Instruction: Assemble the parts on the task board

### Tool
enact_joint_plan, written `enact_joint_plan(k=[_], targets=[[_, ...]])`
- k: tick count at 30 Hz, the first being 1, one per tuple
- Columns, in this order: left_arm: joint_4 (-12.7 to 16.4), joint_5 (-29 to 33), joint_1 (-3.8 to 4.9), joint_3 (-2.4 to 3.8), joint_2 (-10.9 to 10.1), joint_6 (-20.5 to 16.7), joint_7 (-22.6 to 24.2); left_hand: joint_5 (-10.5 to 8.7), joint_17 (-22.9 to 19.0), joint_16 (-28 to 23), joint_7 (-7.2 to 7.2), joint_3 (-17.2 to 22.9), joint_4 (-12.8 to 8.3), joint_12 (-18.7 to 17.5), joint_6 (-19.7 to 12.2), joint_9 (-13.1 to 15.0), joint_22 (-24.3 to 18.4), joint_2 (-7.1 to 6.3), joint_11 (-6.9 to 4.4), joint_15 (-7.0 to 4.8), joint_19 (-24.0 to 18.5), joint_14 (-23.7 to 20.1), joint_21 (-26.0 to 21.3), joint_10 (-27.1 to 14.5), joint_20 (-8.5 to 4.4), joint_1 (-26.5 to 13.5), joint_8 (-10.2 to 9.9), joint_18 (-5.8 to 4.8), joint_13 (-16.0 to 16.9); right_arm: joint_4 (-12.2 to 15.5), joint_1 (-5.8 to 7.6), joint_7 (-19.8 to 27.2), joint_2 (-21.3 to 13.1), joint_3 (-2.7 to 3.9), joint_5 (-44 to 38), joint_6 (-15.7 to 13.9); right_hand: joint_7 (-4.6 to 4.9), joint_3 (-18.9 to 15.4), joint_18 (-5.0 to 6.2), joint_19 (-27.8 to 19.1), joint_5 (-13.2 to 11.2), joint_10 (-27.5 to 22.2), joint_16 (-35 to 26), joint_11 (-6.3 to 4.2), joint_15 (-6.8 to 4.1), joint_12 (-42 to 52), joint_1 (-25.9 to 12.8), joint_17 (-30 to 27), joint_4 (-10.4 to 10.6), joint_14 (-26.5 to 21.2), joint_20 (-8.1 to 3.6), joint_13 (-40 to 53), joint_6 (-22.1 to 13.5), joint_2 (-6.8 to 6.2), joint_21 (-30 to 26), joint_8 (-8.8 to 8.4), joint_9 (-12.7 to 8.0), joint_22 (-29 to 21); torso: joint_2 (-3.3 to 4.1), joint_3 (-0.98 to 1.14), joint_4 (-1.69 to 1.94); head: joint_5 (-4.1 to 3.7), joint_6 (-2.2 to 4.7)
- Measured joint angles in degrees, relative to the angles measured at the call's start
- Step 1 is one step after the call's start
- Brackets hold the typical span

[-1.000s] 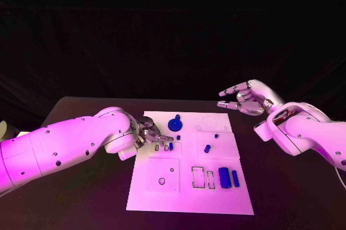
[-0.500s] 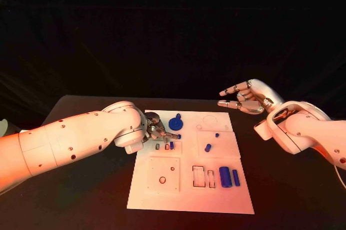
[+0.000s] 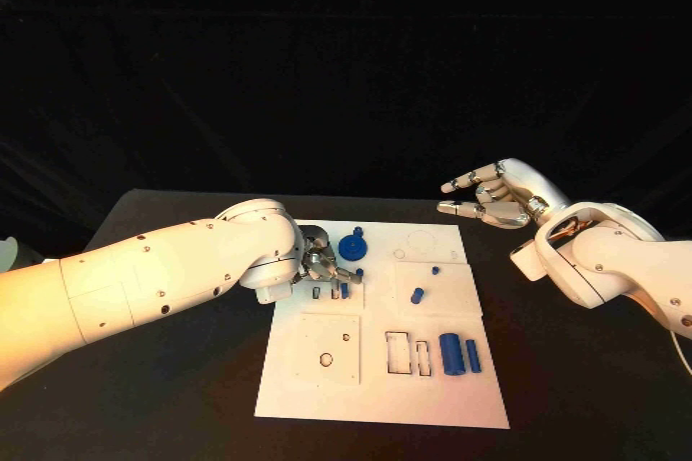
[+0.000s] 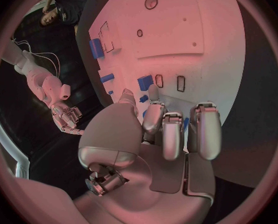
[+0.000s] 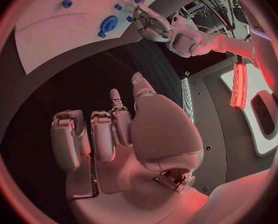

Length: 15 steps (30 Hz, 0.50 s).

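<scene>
The white task board point(image 3: 389, 391) lies mid-table. My left hand point(image 3: 323, 265) hovers over its far-left part with fingers curled, the fingertips point(image 4: 153, 93) close together at a tiny blue piece point(image 3: 358, 274). Whether they pinch it is unclear. Just below them a small blue part point(image 3: 343, 291) stands beside two narrow slots point(image 3: 316, 293). A blue gear-like part point(image 3: 351, 248) sits just beyond the hand. My right hand point(image 3: 490, 197) hangs in the air off the board's far right corner, fingers spread and holding nothing.
Two small blue pieces point(image 3: 434, 271) point(image 3: 415, 295) lie right of centre on the board. A blue cylinder point(image 3: 450, 353) and a blue bar point(image 3: 472, 356) lie nearer me on the right, beside rectangular cutouts point(image 3: 397, 353). A square plate with a round hole point(image 3: 326, 359) is at the near left.
My left arm has pushed a little to the right, bringing the hand further over the board near the gear. The right hand has hardly moved.
</scene>
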Motion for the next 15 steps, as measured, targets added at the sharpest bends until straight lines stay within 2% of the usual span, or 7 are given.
enact_joint_plan(k=[4, 15], targets=[[-0.35, -0.21, 0.00, -0.06, 0.26, 0.71, -0.10, 0.00, 0.00, 0.00, -0.20, 0.00, 0.00, 0.00, -0.20, 0.21, 0.00, -0.30, 0.00, 0.00, 0.00, 0.00, 0.00, 0.00, 0.00, 0.30, 0.00, 0.00, 0.00, -0.02, 0.00, -0.09, -0.02, 0.00, 0.00, 0.09, 0.00, 0.00, 0.00, 0.00, 0.00, 0.00, 0.00, 0.00, 0.00, 0.00, 0.00, 0.00, 0.00, 0.00, 0.00, 0.00, 0.00, 0.00, 0.00, 0.00, 0.00, 0.00, -0.01, -0.02, -0.02, 0.06, -0.04], [-1.12, -0.54, 0.02, -0.33, 1.25, 2.19, -0.30, 0.46, -0.01, 0.00, -0.42, 0.47, -0.47, 0.33, -0.42, 1.29, 0.00, 0.44, -0.19, 0.01, 0.00, 0.00, 0.22, 0.19, 0.00, 2.42, 0.67, 0.00, 0.31, -0.03, 0.00, -0.20, -0.01, -0.01, 0.01, 0.27, 0.00, -0.16, 0.00, 0.00, 0.31, 0.00, 0.00, 0.00, 0.00, 0.01, 0.00, -0.01, 0.16, 0.00, 0.00, -0.01, 0.00, 0.00, 0.00, 0.00, 0.00, -0.01, 0.03, -0.07, -0.01, 0.09, -0.02]])
